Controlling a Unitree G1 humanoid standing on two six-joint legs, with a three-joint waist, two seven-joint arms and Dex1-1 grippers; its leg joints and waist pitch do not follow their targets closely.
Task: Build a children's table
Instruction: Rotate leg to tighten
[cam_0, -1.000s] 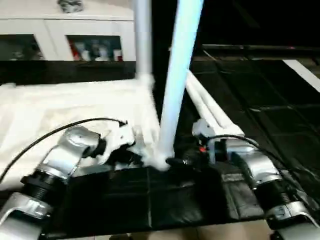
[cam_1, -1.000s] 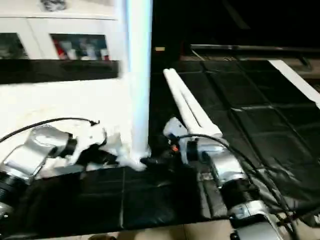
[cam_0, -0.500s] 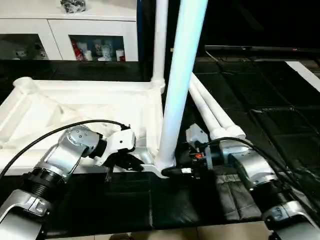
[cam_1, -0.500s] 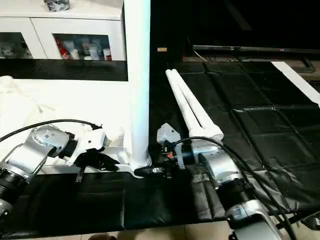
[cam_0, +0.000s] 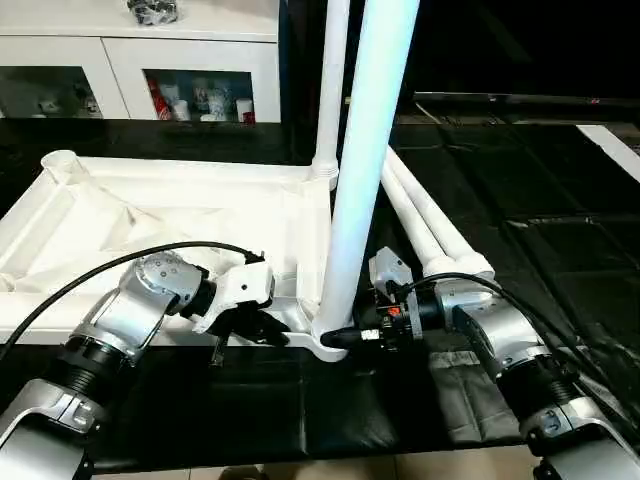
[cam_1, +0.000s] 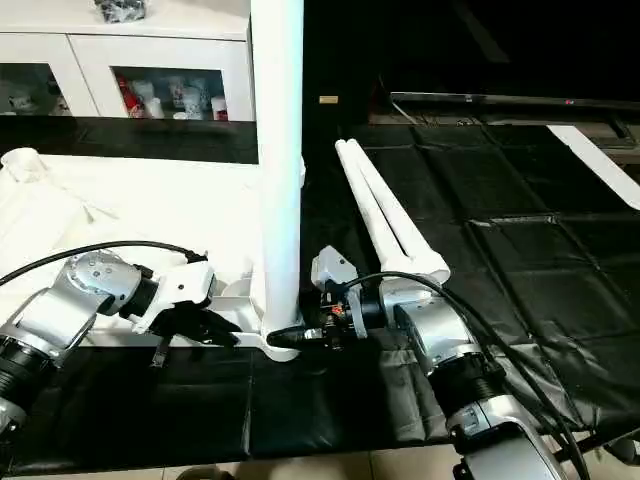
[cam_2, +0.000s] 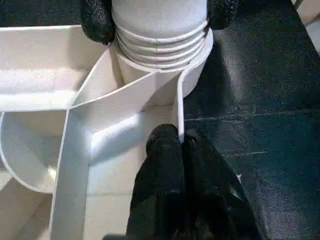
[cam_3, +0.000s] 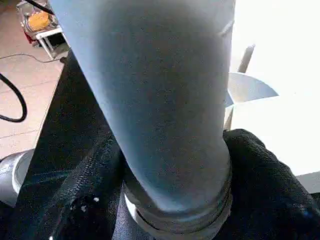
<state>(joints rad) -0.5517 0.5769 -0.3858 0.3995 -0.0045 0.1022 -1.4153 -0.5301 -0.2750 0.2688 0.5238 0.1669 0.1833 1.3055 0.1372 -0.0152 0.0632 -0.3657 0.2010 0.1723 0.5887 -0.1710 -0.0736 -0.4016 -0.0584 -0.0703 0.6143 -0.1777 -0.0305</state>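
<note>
White plastic table top (cam_0: 150, 215) lies underside up on black matting (cam_0: 560, 200) — right gripper (cam_0: 340, 337) clasps the upright leg (cam_0: 360, 170) at its near corner socket, left gripper (cam_2: 181, 145) pinches a rim rib.

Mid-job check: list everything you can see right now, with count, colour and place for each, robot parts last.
Tabletop: one, white, lying underside up on the black mat, left of centre.
Standing legs: two, white; near leg upright in the near right corner socket, far leg upright in the far right corner socket.
Loose legs: two, white, lying side by side on the mat, right of the tabletop.
Mat: one, black, covering the work table.
Cabinet: one, white with glass doors, behind.
Left end effector: one, black fingers pinching the tabletop's near rim wall.
Right end effector: one, black fingers around the near leg's base.
</note>
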